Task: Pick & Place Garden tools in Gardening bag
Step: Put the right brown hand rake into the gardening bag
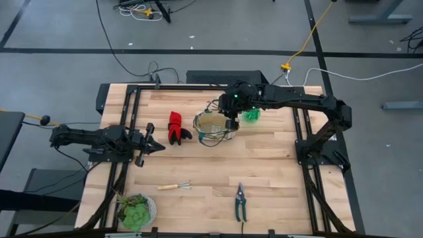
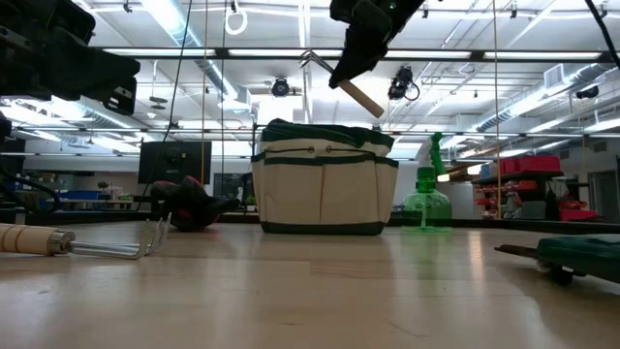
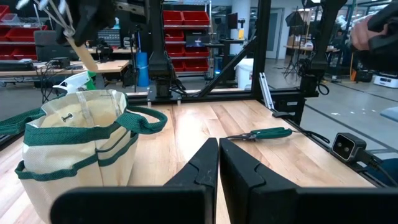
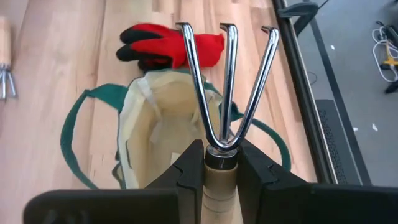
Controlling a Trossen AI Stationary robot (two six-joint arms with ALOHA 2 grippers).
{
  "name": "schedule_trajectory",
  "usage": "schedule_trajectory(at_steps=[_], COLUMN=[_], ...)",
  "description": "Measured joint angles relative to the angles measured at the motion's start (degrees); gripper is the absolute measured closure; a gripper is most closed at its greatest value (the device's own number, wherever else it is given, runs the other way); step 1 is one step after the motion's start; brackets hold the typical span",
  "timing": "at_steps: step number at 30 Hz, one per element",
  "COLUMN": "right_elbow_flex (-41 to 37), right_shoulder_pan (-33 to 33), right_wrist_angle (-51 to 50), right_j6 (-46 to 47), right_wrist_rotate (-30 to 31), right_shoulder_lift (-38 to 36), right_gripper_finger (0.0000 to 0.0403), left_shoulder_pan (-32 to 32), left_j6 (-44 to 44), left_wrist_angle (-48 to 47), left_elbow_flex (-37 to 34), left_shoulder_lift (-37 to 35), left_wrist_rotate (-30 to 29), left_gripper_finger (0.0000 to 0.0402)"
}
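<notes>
Right gripper is clamped on the wooden handle of a three-prong cultivator, hanging over the open gardening bag at frame center. Your gloves, mini rake, pruning shears and spray bottle look left to bag. Left gripper sits closed and empty at center-left.

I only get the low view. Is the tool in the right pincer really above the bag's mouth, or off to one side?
Observer: Above it. The right wrist view looks past the three-pronged fork, clamped in the right pincer, into the open gardening bag.
Operator: Anything inside?
Observer: The part of the inside that shows is bare.
Operator: Where's the left arm?
Observer: The high view shows the left pincer shut and empty at the table's left side, apart from the gloves.
</notes>
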Motion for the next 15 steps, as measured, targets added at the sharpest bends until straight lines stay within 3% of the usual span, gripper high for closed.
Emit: schedule_trajectory(at_steps=[15], right_elbow_flex=[0.0], right_shoulder_pan=[0.0], right_wrist_angle=[0.4], right_j6=[-0.1], right_wrist_rotate=[0.1], right_shoulder_lift=[-0.1], right_gripper_finger=[0.0346], left_shoulder_pan=[0.0], left_j6=[0.0], left_wrist_angle=[0.0], left_elbow_flex=[0.0], left_shoulder_lift=[0.0], left_wrist_rotate=[0.0], left_gripper_finger=[0.0381])
